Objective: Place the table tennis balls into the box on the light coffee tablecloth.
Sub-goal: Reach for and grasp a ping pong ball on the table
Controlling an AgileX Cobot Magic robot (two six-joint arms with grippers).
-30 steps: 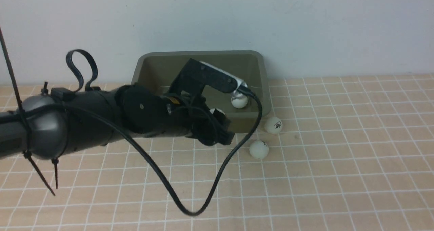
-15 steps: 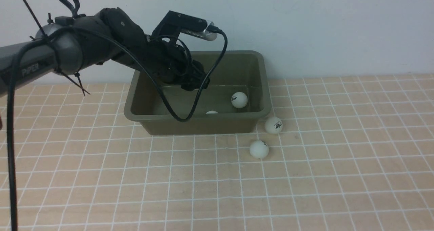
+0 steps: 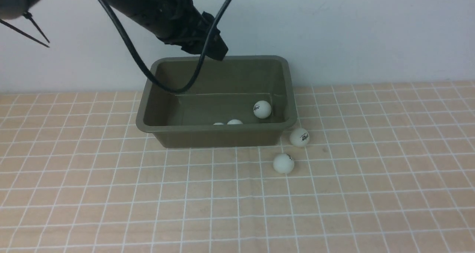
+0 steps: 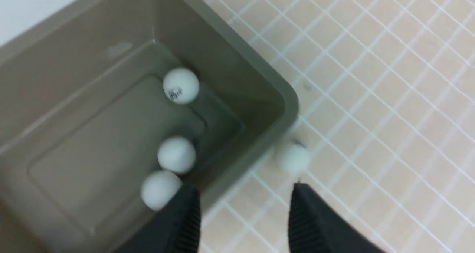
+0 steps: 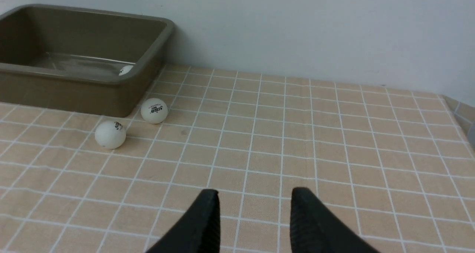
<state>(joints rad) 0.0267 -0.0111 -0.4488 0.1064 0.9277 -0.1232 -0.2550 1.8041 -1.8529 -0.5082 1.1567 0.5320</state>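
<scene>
In the front view we see the left pincer [image 3: 213, 51] hanging high above the box [image 3: 215, 138], an olive plastic bin with rounded corners and a flared rim, standing on the light coffee tablecloth [image 3: 371, 178], a soft tan cloth gridded with thin white lines. Three table tennis balls [image 3: 262, 109] lie inside the box. A fourth ball [image 3: 299, 137] sits just beside its front right corner, and a fifth ball [image 3: 284, 163] lies near that one on the cloth. In the left wrist view the left pincer [image 4: 241, 219] stands open, with nothing between its ribbed black fingers [image 4: 187, 219]. In the right wrist view the right pincer [image 5: 248, 223] also shows parted jaws and holds nothing, well apart from the two loose balls. We judge the balls light, stiff, smooth and quick to roll, so each wants a gentle squeeze across its widest middle.
</scene>
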